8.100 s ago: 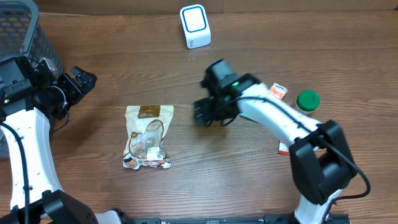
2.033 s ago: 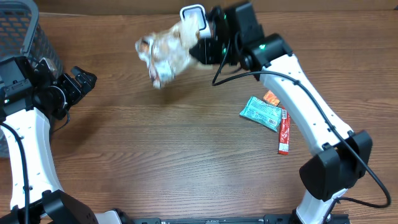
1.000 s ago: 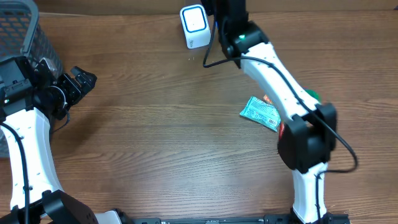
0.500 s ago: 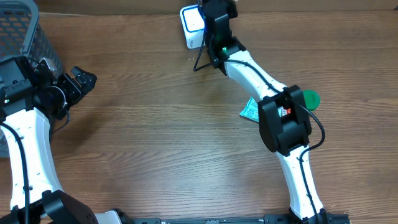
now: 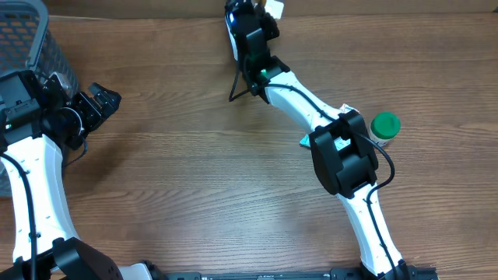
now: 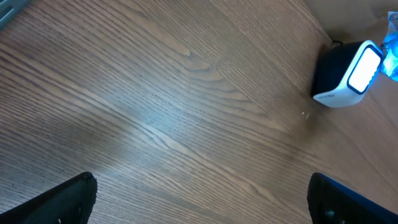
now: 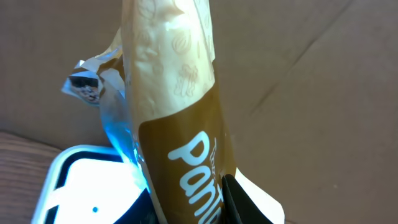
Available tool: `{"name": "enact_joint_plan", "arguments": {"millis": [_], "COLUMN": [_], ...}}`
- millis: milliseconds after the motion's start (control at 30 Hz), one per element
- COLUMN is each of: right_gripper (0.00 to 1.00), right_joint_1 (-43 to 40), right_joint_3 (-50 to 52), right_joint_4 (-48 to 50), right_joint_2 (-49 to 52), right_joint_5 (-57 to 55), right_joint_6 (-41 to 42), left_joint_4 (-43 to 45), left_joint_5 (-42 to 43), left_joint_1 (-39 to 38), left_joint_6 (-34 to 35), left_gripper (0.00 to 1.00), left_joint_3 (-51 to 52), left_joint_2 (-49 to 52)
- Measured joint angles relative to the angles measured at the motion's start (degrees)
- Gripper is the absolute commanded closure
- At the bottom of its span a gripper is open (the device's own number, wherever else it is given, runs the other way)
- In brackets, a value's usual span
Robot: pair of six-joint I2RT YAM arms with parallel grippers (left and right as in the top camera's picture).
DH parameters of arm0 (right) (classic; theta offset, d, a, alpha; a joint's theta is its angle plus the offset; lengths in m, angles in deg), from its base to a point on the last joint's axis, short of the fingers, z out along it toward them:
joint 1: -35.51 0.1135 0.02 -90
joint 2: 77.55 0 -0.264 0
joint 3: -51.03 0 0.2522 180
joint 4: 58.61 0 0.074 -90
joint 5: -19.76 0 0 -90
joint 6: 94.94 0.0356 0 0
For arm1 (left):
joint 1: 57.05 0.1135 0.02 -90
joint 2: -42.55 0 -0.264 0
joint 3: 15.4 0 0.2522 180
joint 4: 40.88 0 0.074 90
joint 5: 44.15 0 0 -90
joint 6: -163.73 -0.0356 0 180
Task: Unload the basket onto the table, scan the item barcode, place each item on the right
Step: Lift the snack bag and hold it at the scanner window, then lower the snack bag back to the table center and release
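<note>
A: So, what takes up the most room?
B: The wooden table (image 5: 194, 210), brown with long straight grain. A grey plastic basket (image 5: 27, 31) sits at its far left corner.
A: And the hands?
B: The left gripper (image 5: 103, 99) hangs near the basket, jaws spread wide, holding nothing. The right gripper (image 7: 186, 208) is at the far edge, jaws clamped on a snack bag (image 7: 174, 106).
A: What sort of bag?
B: Crinkly plastic, cream above a brown band with white lettering. It is upright just over the scanner (image 6: 348, 73) and catches its blue glow.
A: The scanner?
B: A small rounded box, dark body, lit white face.
A: Anything smaller?
B: A round green-lidded jar (image 5: 385, 124), off to the right.
</note>
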Motion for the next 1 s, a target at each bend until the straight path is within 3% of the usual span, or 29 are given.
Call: {"name": "enact_joint_plan", "arguments": {"millis": [1000], "right_gripper": [0.96], "right_joint_1": [5.42], "right_joint_3": [0.0], "right_joint_4": [-5.38], "right_joint_2": [0.0], "right_joint_5": [-5.09], "right_joint_6": [-2.84], "left_joint_4": [0.0], "left_joint_5": [0.0], "left_joint_1": [0.0], "left_joint_6": [0.0], "left_gripper": [0.01], "left_joint_3": [0.0], "left_joint_2": [0.0]}}
